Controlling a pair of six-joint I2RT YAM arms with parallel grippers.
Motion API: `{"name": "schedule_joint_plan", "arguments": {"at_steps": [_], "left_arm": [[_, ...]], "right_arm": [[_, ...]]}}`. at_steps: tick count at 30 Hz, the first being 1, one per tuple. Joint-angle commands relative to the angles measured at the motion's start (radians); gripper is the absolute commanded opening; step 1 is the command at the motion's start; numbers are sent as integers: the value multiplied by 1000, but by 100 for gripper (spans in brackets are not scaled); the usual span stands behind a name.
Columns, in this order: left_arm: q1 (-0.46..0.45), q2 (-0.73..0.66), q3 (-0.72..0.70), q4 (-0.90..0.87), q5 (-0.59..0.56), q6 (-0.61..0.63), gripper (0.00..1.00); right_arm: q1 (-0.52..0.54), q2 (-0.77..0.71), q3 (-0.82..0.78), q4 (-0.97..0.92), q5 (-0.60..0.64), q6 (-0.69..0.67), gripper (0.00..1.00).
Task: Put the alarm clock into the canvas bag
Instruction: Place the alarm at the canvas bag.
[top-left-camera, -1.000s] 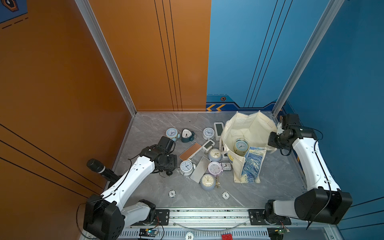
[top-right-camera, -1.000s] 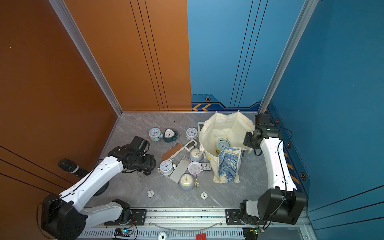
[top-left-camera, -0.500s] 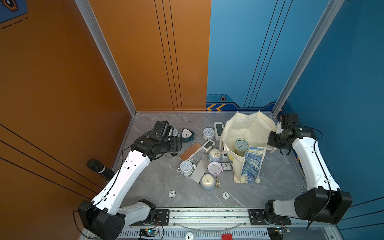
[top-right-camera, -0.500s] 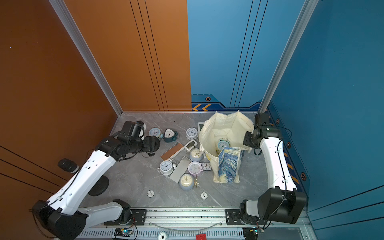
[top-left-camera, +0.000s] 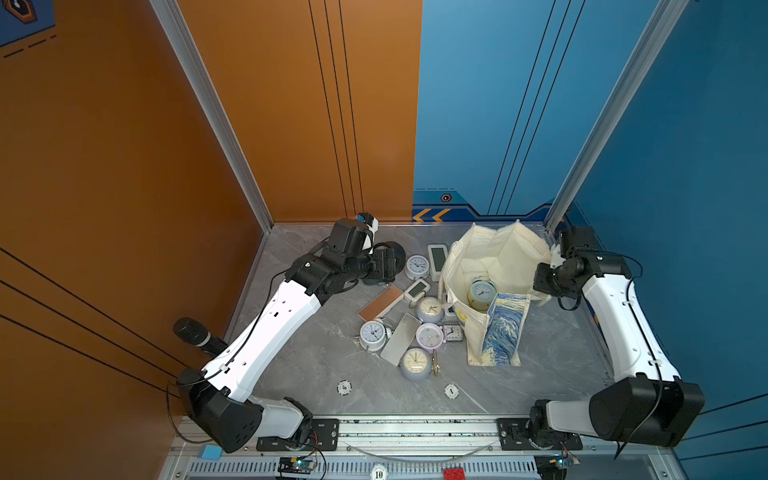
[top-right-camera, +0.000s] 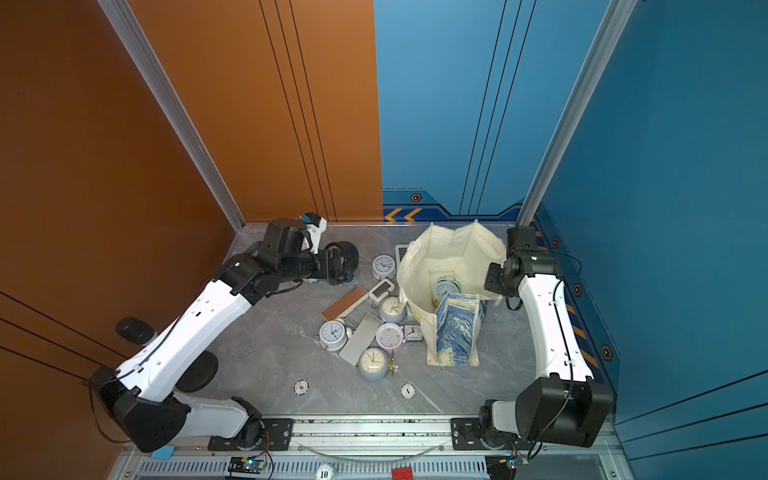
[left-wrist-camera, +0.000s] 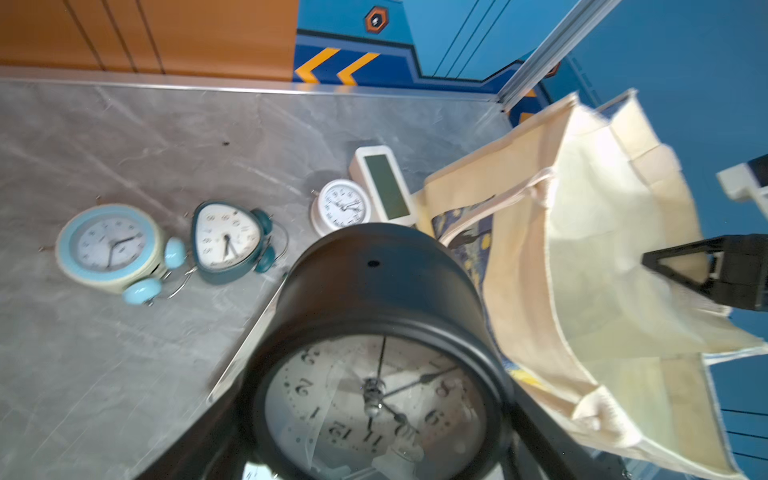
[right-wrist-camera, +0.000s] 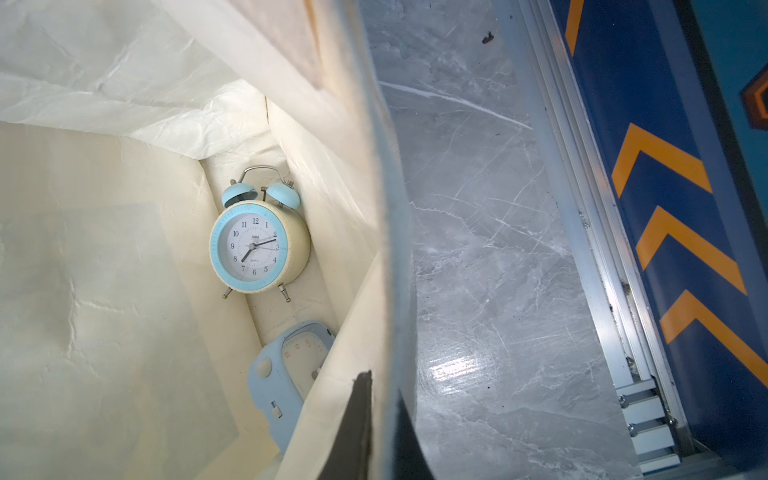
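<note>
Alarm clock (left-wrist-camera: 374, 299), the black round one with a pale face, is gripped by the left claw (top-right-camera: 334, 266), which is closed on its sides and holds it up above the grey table (top-left-camera: 299, 365). It hangs near the back wall. A white round clock (top-left-camera: 417, 266) and a white screen clock (top-left-camera: 437, 255) lie between it and the canvas bag (top-left-camera: 511, 249). The black clock is not in the bag yet. The bag stands up on the right side of the table with its mouth wide open. It is cream inside and has a blue and yellow painting on the outside. The right claw (right-wrist-camera: 380, 432) is closed on the rim of the bag, on the side next to the blue wall, and the cloth is pinched between its fingers (right-wrist-camera: 359, 432). Down in the bag sits a light blue clock (right-wrist-camera: 257, 245) with two bells on top. Beside it lies a pale blue clock (right-wrist-camera: 286, 374), partly hidden by the cloth. A heap of other clocks (top-left-camera: 429, 309) lies close together on the table, just beside the bag. In the left wrist view, a bell clock (left-wrist-camera: 112, 249) and a dark teal clock (left-wrist-camera: 226, 241) with three corners lie side by side on the table.
</note>
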Motion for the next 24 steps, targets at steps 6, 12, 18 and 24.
{"name": "schedule_joint_plan", "arguments": {"at_steps": [6,12,18,24], "left_arm": [[-118,127,183,200,68,-6,62],[-212,262,356,207,75,14,61],[-275,387,498,207,70,39,60],[-308,518,600,192,101,37,59]], "right_arm": [[15,-5,4,-19,-17,-18,9],[17,-12,-3,-18,-16,-18,9],[19,-18,-4,-18,-14,-19,9],[17,-37,-4,-12,6,-23,9]]}}
